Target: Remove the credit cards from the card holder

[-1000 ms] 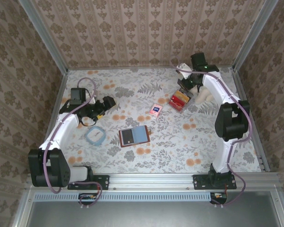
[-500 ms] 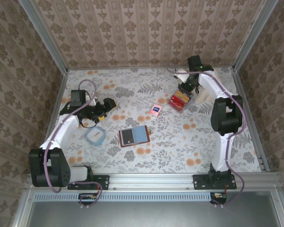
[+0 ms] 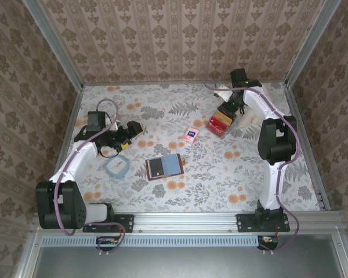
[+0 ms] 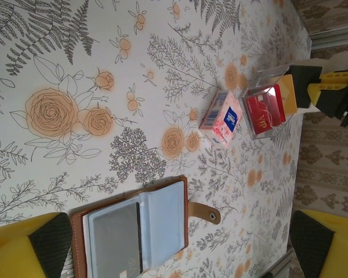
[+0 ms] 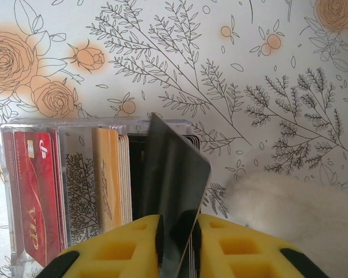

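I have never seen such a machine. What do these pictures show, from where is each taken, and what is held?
Two robot arms stand at the near edge of a flowered table. One picture looks down from above; the other two come from cameras on the wrists. The right gripper pinches a dark card at a clear holder with more cards in it. The left gripper is open and empty. Also there: an open brown wallet, a pink pack, a round bluish thing, a white fluffy thing.

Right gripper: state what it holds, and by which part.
The right gripper pinches a dark card by its near edge, between the fingertips; the rest of the card tilts up above the holder.
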Robot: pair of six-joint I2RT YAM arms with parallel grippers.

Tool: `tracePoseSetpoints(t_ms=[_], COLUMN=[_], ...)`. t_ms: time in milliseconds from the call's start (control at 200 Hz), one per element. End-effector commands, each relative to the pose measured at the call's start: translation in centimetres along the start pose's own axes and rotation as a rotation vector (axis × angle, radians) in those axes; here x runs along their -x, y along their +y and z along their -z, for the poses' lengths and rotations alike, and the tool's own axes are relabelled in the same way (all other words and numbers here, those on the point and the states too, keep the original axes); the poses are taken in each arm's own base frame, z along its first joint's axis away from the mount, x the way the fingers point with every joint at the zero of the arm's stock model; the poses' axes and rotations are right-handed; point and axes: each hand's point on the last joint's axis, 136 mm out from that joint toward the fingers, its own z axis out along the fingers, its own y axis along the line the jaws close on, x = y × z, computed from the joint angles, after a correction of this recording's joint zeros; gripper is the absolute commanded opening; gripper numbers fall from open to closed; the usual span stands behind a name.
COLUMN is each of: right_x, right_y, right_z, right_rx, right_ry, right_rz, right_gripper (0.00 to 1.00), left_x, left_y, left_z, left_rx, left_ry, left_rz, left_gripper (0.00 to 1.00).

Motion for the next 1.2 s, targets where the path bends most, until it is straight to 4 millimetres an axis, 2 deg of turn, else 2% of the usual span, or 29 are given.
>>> tracePoseSetpoints(t_ms=[0, 60, 140, 280, 450, 685, 820, 935, 1195], right_x=[-0.2, 0.0, 0.2, -0.1, 0.2, 0.1, 0.2, 0.1, -0.8], right_y=[0.3, 0.5, 0.7, 0.9, 1.3, 1.9, 1.8, 2.0, 2.7], right_z=[0.7, 1.1, 1.3, 1.0, 0.7, 0.4, 1.2, 2.4, 3.3], right_rx=[0.018, 0.028, 0.041, 0.046, 0.076, 0.111, 0.104, 0.124, 0.172], right_ry=[-0.002, -0.016, -0.022, -0.013, -0.028, -0.029, -0.030, -0.023, 0.022], right_rz=[0.005, 0.010, 0.013, 0.004, -0.010, 0.000, 0.028, 0.054, 0.078], right_gripper=[0.25, 0.22, 0.13, 0.21, 0.21, 0.12, 0.06, 0.05, 0.03], left_x=[-0.1, -0.1, -0.2, -0.4, -0.4, -0.4, -0.6, -0.6, -0.7], left_y=[0.0, 0.0, 0.0, 0.2, 0.1, 0.2, 0.3, 0.3, 0.4], left_z=[-0.2, -0.1, -0.1, -0.2, -0.2, -0.2, -0.2, -0.1, -0.2], left_rx=[-0.020, -0.022, -0.023, -0.023, -0.024, -0.021, -0.019, -0.016, -0.014], left_ry=[0.007, 0.004, 0.004, 0.007, 0.007, 0.009, 0.014, 0.015, 0.016], left_rz=[0.018, 0.018, 0.018, 0.024, 0.026, 0.031, 0.035, 0.029, 0.031], left_gripper=[1.00, 1.00, 1.00, 1.00, 1.00, 1.00, 1.00, 1.00, 1.00])
